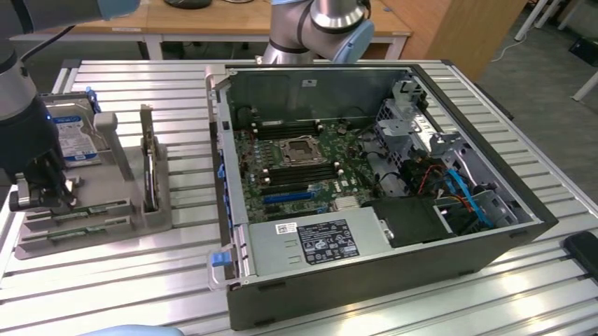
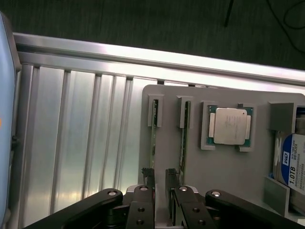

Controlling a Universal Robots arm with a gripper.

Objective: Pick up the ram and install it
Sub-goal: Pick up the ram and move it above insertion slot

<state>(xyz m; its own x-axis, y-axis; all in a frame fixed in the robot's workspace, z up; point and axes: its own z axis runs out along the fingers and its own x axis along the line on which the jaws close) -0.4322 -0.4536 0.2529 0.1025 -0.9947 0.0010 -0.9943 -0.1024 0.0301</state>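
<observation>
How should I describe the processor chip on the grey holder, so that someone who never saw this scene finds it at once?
Beside the open computer case, on the exterior view's left, lies a grey holder. On it the processor chip rests flat in a recess between two ram sticks standing on edge and a hard drive. It alone is square and silver.

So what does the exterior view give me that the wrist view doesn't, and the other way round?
Exterior view: the open black computer case and green motherboard. Wrist view: the square silver processor chip in its recess. Both: the grey holder tray, the thin green ram sticks standing in its slots, the blue-labelled hard drive, and the gripper.
</observation>
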